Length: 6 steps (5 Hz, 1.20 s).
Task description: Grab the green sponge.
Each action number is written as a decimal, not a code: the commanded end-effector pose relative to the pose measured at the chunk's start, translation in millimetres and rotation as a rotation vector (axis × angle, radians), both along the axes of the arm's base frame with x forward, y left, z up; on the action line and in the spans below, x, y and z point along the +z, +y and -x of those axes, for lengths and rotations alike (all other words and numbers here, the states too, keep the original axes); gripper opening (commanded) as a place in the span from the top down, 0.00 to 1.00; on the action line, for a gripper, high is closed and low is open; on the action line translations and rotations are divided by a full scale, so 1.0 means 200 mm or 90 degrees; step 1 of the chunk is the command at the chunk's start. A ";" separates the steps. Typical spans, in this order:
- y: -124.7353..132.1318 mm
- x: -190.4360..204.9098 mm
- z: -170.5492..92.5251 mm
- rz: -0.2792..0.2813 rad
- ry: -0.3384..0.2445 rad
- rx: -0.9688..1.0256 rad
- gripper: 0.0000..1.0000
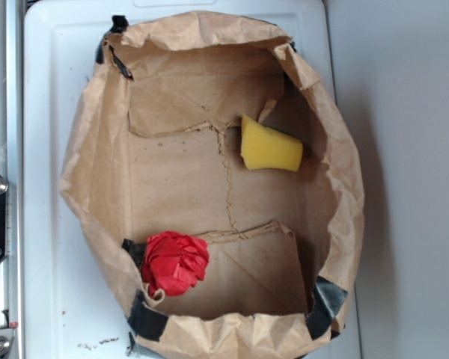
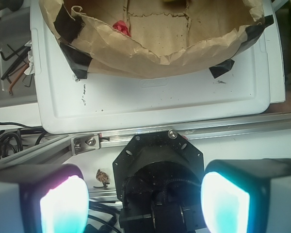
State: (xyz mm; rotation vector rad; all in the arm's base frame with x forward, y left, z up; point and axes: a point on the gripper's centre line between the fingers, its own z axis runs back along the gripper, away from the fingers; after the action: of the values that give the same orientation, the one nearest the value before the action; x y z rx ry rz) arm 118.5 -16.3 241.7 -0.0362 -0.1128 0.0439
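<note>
Green sponge (image 1: pixel 270 145): matt porous yellow foam. Bag (image 1: pixel 97 149): creased brown paper, black-taped. Red ball (image 1: pixel 176 262): crumpled paper. Tray (image 2: pixel 155 99): smooth white plastic.

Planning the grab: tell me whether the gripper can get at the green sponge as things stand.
Probably yes. The green sponge lies uncovered inside the open paper bag, apart from the red paper ball. The gripper is open and outside the bag; its raised walls favour a top approach.

Surface: a white moulded plastic panel (image 1: pixel 45 149) with a raised rim and rounded corners, bordered by an aluminium rail (image 2: pixel 194 128). Dark specks are seen on the panel near one edge. Directly upon it is set one open tray of crumpled brown paper (image 1: pixel 82 149), oval in outline, patched at its corners with black tape (image 1: pixel 146 318); most of the panel is covered by it.
</note>
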 end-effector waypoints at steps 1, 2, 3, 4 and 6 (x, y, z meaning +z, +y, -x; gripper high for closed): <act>0.00 0.00 0.00 0.000 0.000 0.000 0.00; -0.05 -0.05 -0.14 0.004 -0.028 0.018 0.00; -0.06 -0.09 -0.26 -0.003 -0.060 0.016 0.00; -0.03 -0.12 -0.33 -0.009 -0.098 0.009 0.00; 0.04 -0.21 -0.53 -0.006 -0.147 0.007 0.00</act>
State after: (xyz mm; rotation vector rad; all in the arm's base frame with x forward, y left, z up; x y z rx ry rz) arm 219.0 -12.8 188.7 -0.0365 -0.3067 0.0312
